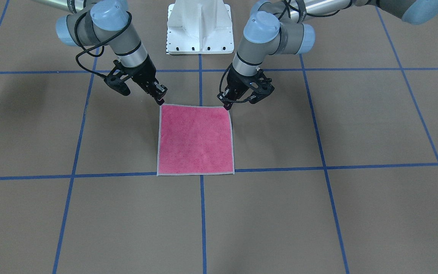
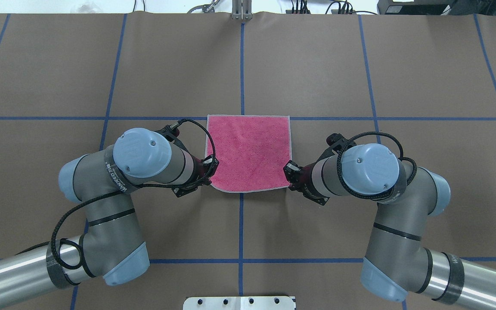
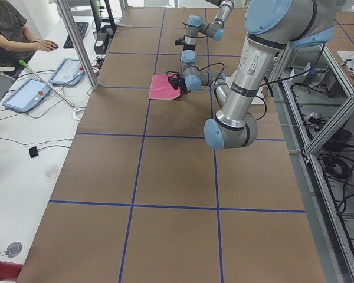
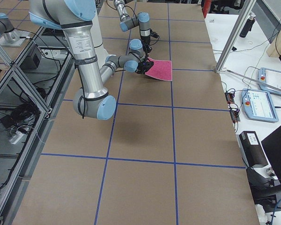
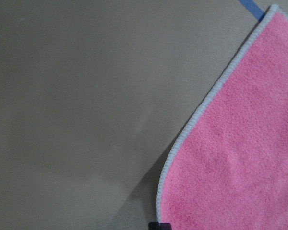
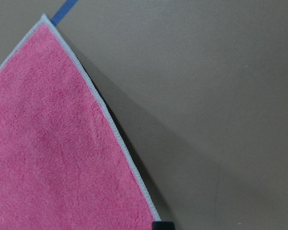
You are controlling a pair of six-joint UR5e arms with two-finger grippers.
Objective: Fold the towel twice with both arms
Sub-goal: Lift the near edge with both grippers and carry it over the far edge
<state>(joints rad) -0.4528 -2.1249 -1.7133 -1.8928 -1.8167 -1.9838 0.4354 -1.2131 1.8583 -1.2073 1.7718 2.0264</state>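
Pink towel (image 1: 196, 140) (grey-edged) lies open; left hand (image 1: 227, 107), right hand (image 1: 161, 102) pinch two corners.

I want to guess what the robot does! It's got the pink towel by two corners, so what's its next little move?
Probably lift those corners higher and carry them toward the far edge. The jaws of the left arm and right arm pinch the towel by its two near corners, that edge curls up off the table, and the towel lies unfolded.
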